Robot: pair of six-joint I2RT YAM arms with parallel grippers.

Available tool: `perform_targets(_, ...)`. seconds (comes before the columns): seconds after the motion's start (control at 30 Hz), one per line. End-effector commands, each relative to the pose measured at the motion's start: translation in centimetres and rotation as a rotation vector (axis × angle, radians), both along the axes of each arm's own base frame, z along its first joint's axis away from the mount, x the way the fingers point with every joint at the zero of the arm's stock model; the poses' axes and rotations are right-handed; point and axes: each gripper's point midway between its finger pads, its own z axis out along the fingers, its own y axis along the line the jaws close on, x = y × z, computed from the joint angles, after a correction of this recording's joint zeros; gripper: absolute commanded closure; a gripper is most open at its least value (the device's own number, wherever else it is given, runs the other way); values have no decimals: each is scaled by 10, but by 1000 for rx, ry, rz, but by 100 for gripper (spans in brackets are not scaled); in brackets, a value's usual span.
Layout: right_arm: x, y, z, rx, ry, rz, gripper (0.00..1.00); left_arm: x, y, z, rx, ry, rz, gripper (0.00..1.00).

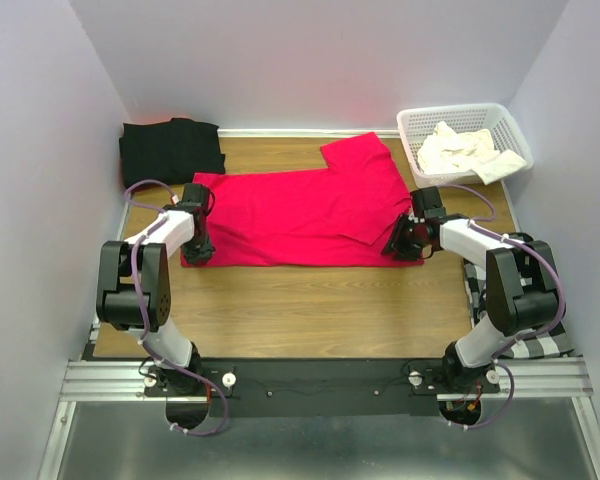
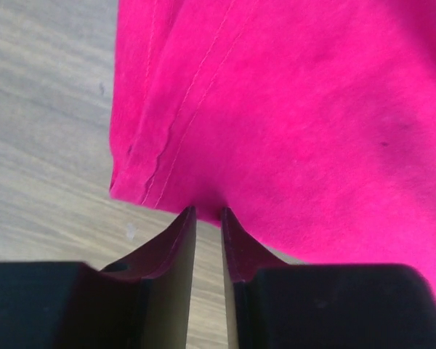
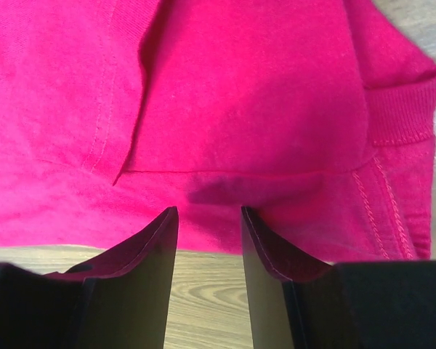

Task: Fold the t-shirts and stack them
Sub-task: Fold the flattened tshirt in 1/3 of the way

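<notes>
The left gripper (image 2: 208, 211) had its two fingers drawn close together, with only a thin slit between them. Their tips met the near edge of the red t-shirt (image 2: 298, 109), just beside its stitched hem corner. I could not tell whether cloth was actually pinched in that slit. Bare wood of the table (image 2: 43, 145) showed to the left of the tips and below them.

The right gripper (image 3: 209, 209) had its jaws clearly parted and not clamped on anything. The fingertips sat over the shirt's near border, and a small dark pucker of fabric lay just ahead of the gap. A folded-over layer ran above that pucker, and a ribbed sleeve cuff (image 3: 400, 123) lay to the right.

In the overhead view the red t-shirt lay spread flat across the middle of the table. The left gripper was at its near left corner and the right gripper at its near right corner. One sleeve stuck out at the far right.

Further out, the black t-shirt (image 1: 170, 150) lay folded in the far left corner, touching the red one's far left edge. The cream t-shirt (image 1: 465, 150) lay crumpled in the white basket (image 1: 510, 125) at the far right. A checked cloth (image 1: 540, 340) lay under the right arm.
</notes>
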Motion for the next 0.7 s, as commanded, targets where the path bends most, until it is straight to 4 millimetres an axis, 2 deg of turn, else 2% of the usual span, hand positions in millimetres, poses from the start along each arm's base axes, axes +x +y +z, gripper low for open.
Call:
perform_targets(0.0,-18,-15,-11,-72,85,-47,52,-24,9,-9,60,111,71,79)
perform_targets(0.07,-19,-19,-12,-93,102,-62,52,-42,3,-19,24,181,112,85)
perform_targets(0.1,-23,-21,-13,-103,122,-67,52,-48,-2,-23,-2,204,115,94)
perform_targets(0.13,-24,-23,-15,-116,132,-71,52,-54,-11,-27,-53,224,118,96)
perform_targets(0.17,-25,-24,-15,-119,136,-72,52,-66,-15,-32,-71,250,137,96)
perform_targets(0.2,-27,-24,-15,-124,145,-73,52,-69,-17,-34,-85,256,139,97)
perform_targets(0.27,-30,-26,-17,-136,160,-73,52,-79,-18,-33,-86,273,156,97)
perform_targets(0.4,-44,-34,-18,-174,212,-75,52,-85,-11,-19,-51,259,191,98)
perform_targets(0.53,-58,-46,-19,-231,250,-94,52,-92,-18,-7,-97,235,210,99)
perform_targets(0.67,-71,-56,-21,-281,291,-105,52,-111,-23,-6,-122,265,211,100)
